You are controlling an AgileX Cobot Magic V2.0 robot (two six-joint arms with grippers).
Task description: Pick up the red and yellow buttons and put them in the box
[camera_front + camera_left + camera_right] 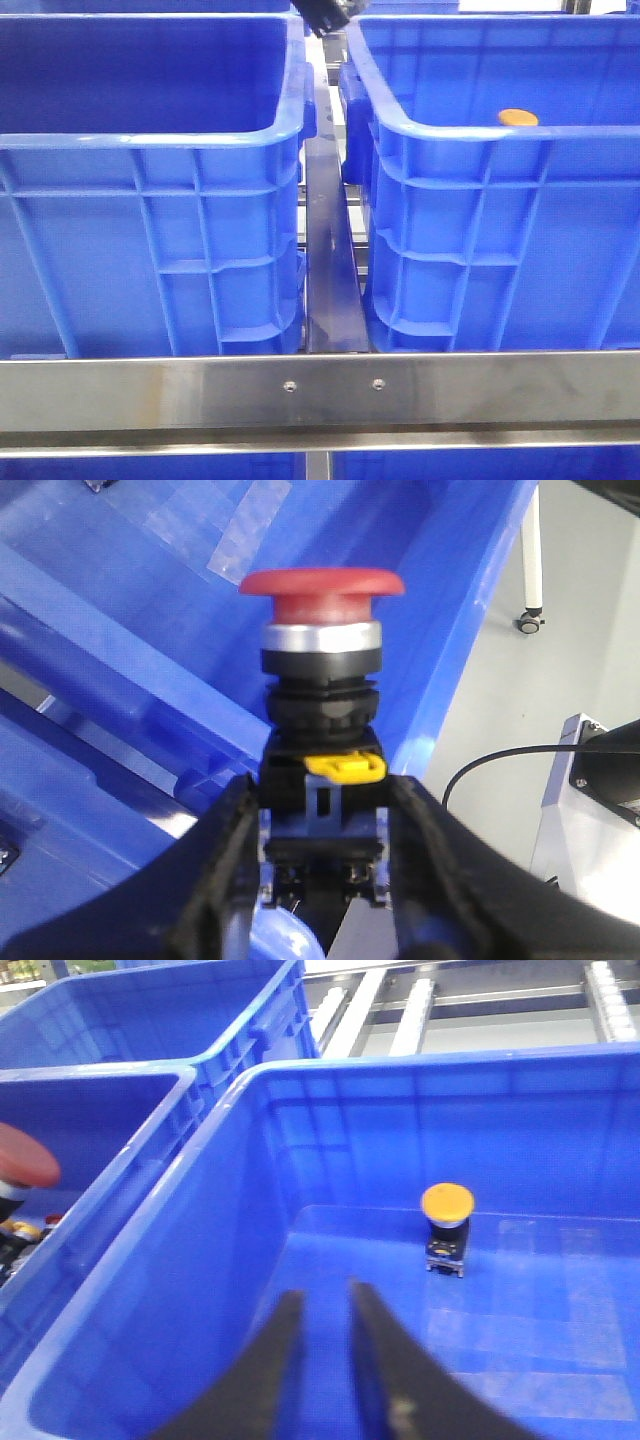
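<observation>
My left gripper [322,880] is shut on the black body of the red button [321,583], held cap-up in the air with blue crate plastic behind it. The red cap also shows at the edge of the right wrist view [25,1155], over the neighbouring crate. The yellow button [446,1228] stands upright on the floor of the right-hand box [230,1120]; its cap peeks over the box rim in the front view [518,117]. My right gripper [325,1295] hangs over this box, a short way from the yellow button. Its fingers are close together with nothing between them.
A look-alike blue crate [150,130] stands left of the box [480,135], with a steel rail [330,260] between them and a steel bar [320,390] across the front. A black arm part [325,15] shows at the top between the crates. Another crate [150,1010] lies beyond.
</observation>
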